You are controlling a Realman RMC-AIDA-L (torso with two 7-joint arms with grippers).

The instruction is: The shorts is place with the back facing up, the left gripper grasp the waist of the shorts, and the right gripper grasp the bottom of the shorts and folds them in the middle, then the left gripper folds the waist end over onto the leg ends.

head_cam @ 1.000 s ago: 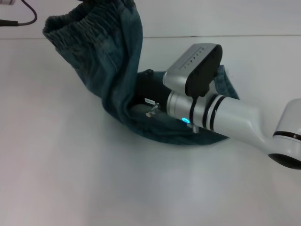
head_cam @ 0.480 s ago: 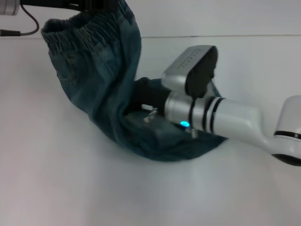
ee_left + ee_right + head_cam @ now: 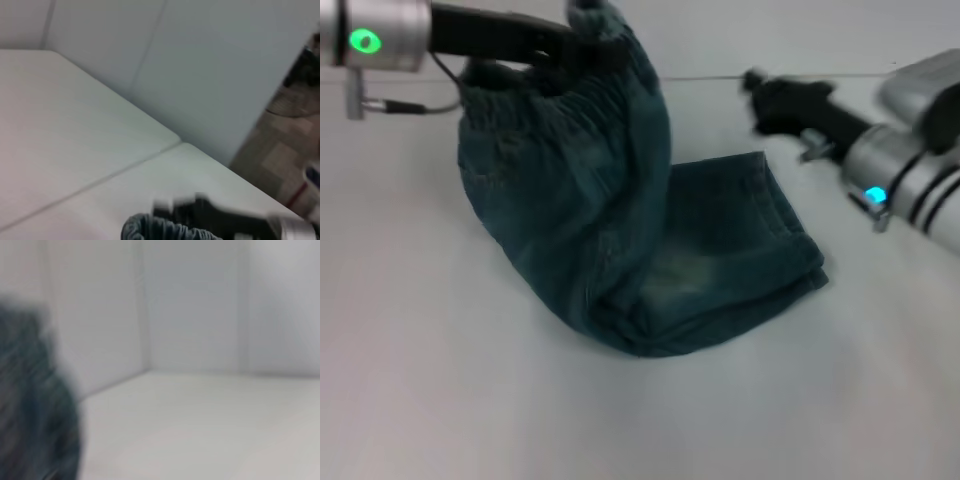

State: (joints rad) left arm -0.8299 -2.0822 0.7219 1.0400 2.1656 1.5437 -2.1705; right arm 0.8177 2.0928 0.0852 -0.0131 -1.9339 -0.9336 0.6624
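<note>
My left gripper [image 3: 582, 50] is clamped on the waist [image 3: 535, 85] of the shorts [image 3: 630, 240], holding it above the table [image 3: 440, 400]. The legs [image 3: 735, 245] lie folded mid-table. My right gripper [image 3: 755, 85] hangs clear near the far right edge, holding nothing; its opening I cannot tell.

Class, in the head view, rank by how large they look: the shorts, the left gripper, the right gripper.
1. shorts, by far the largest.
2. and 3. left gripper and right gripper: both look like similar dark shapes, each partly cut off or blurred, so no ranking between them.
</note>
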